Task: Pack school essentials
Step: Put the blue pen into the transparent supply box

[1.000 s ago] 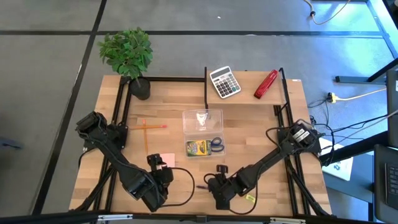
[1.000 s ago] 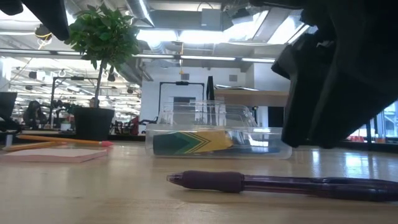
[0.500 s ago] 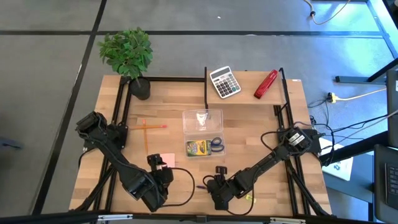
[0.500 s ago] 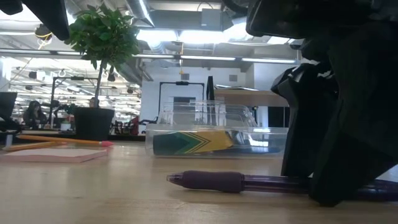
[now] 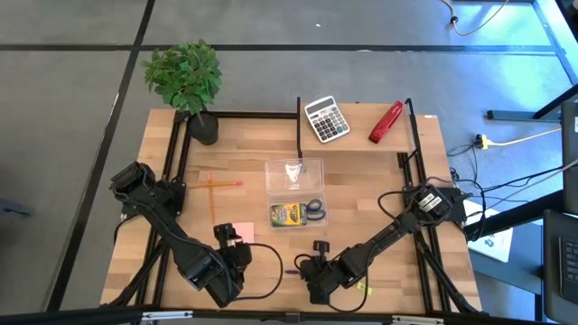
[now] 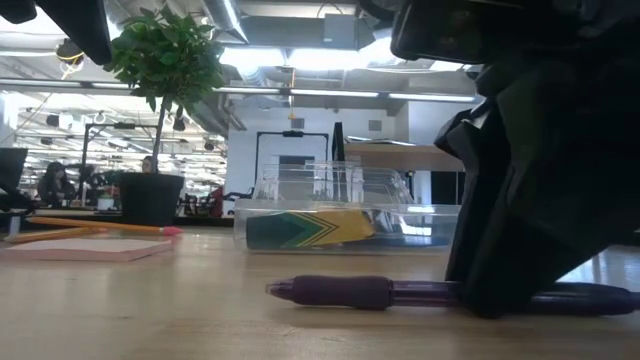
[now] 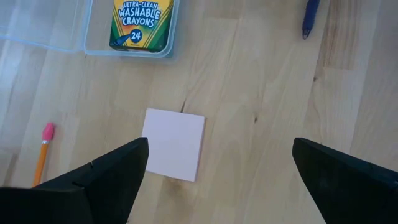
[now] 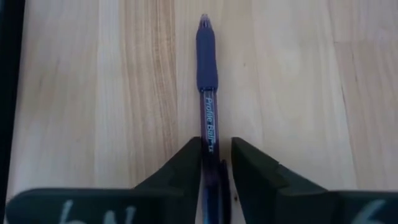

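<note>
Right hand: closing on the pen (image 8: 208,62) lying flat on the surface (image 8: 93,93).
Left hand (image 7: 217,168): spread wide above the pink pad (image 7: 174,144).
Crayons (image 7: 142,23): in clear box (image 7: 37,31).

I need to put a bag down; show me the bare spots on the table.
Bare wood lies between the clear box and the right frame rail, and left of the pencils near the plant pot. The front edge is crowded: left tool open above the pink note pad, right tool closing on the pen.
</note>
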Available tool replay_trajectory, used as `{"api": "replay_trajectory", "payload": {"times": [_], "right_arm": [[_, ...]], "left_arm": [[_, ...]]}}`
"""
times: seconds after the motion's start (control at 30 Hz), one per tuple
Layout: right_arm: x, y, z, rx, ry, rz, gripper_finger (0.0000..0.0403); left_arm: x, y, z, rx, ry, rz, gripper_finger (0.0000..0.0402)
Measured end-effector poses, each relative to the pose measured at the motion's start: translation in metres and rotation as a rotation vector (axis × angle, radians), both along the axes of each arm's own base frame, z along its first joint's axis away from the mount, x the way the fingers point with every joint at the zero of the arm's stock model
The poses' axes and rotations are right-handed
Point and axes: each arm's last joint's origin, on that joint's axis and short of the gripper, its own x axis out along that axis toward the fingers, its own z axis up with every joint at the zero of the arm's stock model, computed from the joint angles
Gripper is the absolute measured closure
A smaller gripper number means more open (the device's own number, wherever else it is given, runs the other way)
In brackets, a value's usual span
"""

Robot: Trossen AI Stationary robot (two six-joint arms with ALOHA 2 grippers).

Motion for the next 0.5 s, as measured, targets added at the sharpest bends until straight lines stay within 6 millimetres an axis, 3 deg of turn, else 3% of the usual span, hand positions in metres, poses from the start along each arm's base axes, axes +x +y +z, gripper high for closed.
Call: {"api": "replay_trajectory", "payload": {"times": [0.5], "right_arm": [[0.0000, -0.0002, -0.0002, -0.007, 0.004, 0.023, 0.0359]], "left_arm": [[0.0000, -0.0001, -0.0001, -0.001, 0.000, 0.000, 0.0010]]}}
